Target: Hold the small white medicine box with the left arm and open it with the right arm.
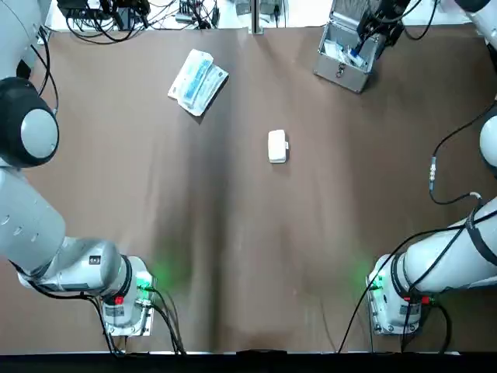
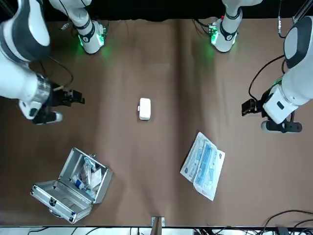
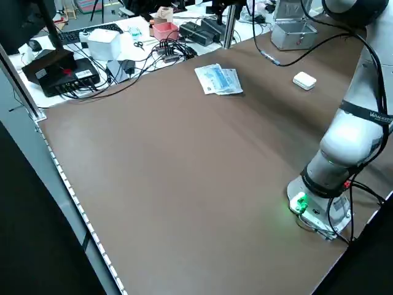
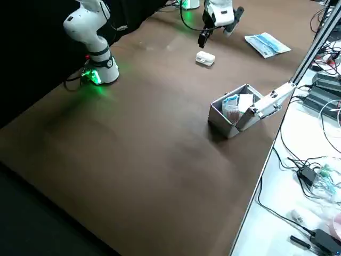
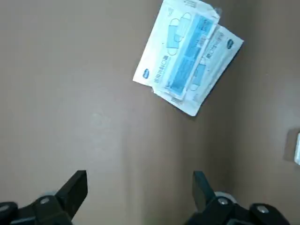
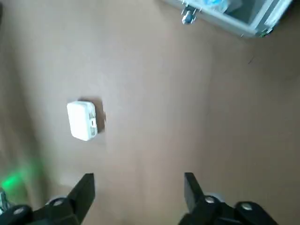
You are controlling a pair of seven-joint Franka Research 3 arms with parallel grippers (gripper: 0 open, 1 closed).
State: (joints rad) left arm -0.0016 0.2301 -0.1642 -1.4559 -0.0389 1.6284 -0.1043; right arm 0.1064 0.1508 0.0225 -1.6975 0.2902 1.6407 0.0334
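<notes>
1. Top view: the small white medicine box (image 1: 277,146) is lying at mid-table, apparently shut, well apart from both arms, so neither is holding it yet.
2. Front view: the left gripper (image 2: 248,107) and right gripper (image 2: 77,99) are hovering out wide on either side of the box, with nothing lying between.
3. Left wrist view: the left claw is gaping wide and empty near the mask packets (image 5: 187,56), upper right.
4. Right wrist view: the right claw is spreading wide and empty, looking down on the box, with the open metal case (image 6: 262,21) sitting far right.
</notes>
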